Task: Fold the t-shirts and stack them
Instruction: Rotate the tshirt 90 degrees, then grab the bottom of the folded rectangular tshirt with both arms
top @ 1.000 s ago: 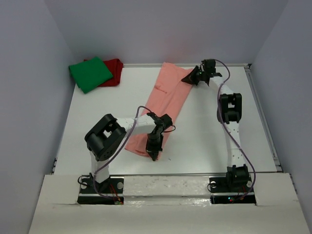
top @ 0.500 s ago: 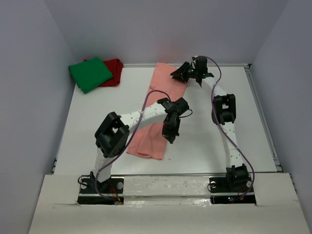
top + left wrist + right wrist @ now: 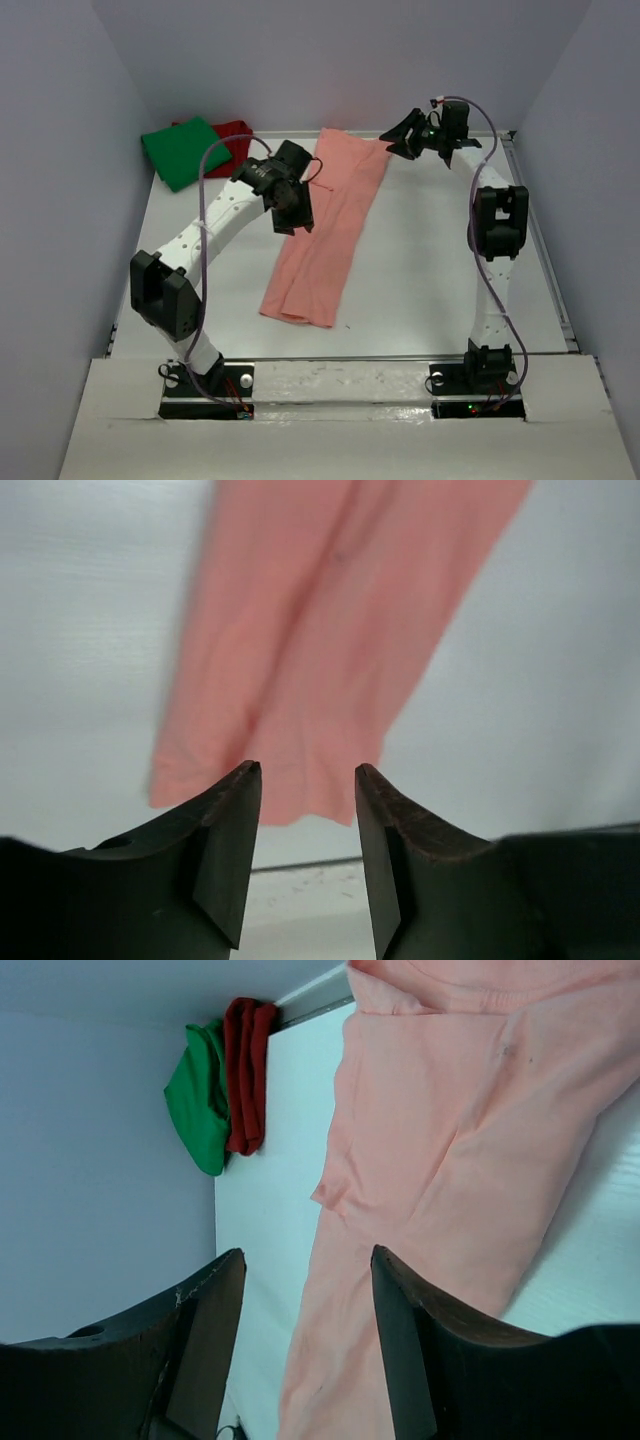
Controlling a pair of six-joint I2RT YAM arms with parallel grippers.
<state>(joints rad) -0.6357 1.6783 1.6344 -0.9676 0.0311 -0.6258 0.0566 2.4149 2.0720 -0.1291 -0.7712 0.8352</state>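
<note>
The salmon-pink t-shirt (image 3: 325, 225) lies flat as a long narrow strip, running from the back edge of the table toward the front. My left gripper (image 3: 299, 220) hovers over the strip's left edge near its middle, open, with nothing between its fingers. In the left wrist view (image 3: 307, 772) the pink t-shirt (image 3: 320, 630) lies beyond the jaws. My right gripper (image 3: 390, 140) is open just off the shirt's far right corner and holds nothing. The right wrist view (image 3: 305, 1257) looks down the pink t-shirt (image 3: 450, 1160). The green t-shirt (image 3: 185, 152) lies folded on the dark red t-shirt (image 3: 235, 145) at the back left.
The white table (image 3: 440, 260) is boxed in by grey walls on the left, back and right. A raised rail (image 3: 540, 240) runs along its right side. The green t-shirt (image 3: 195, 1100) and the red t-shirt (image 3: 245, 1070) sit against the back wall corner.
Both grippers have opened and let go of the pink shirt, which now lies straighter. The left arm has swung from the shirt's near end up to its left edge. The right gripper has risen.
</note>
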